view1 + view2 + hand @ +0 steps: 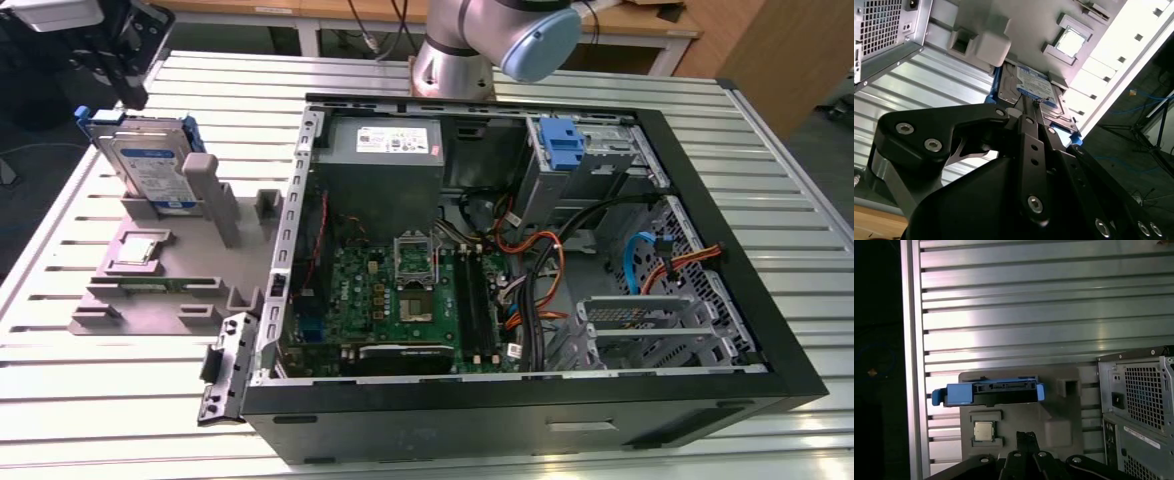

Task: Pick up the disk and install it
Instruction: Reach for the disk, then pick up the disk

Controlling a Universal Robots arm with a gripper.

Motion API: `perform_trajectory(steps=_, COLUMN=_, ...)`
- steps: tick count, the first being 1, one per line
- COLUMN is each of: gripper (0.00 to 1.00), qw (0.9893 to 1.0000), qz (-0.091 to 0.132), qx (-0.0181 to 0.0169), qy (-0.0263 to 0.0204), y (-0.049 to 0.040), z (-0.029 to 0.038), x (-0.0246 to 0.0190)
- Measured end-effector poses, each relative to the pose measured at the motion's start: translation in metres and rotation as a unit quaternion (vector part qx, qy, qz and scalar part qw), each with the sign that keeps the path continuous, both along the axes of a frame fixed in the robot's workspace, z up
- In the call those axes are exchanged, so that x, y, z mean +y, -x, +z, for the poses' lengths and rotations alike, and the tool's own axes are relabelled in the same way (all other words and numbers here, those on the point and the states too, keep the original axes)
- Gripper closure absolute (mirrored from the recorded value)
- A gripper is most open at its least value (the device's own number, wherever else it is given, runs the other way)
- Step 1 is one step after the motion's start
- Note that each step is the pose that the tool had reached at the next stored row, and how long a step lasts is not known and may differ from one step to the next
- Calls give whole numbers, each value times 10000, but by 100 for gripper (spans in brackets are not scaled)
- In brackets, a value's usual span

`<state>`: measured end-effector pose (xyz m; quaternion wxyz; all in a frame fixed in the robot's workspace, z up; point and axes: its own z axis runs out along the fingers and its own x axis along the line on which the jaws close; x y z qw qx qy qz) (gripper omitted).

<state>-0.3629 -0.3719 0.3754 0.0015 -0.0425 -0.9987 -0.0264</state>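
Observation:
The disk stands on edge in a slot of the grey fixture at the exterior view's left, silver with a white-and-blue label and a blue caddy around it. My gripper hangs just above its top edge, apart from it. In the first wrist view the disk shows edge-on, a little beyond my gripper. In the second wrist view the fingertips point at the disk. The fingers sit together, shut, with nothing between them.
An open computer case lies beside the fixture, with a motherboard, a grey power supply, cables and a blue drive bay. A processor chip rests in the fixture. The ribbed metal table ends close to the left of the disk.

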Motion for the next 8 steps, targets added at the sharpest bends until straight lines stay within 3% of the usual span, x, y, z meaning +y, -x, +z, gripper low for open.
perform_trajectory(steps=3, gripper=90, qw=10000, qz=0, qx=1, qy=0, y=54, z=-1, x=0)
perform_trajectory(steps=8, gripper=90, qw=10000, qz=0, qx=0, qy=0, y=64, z=-1, x=0)
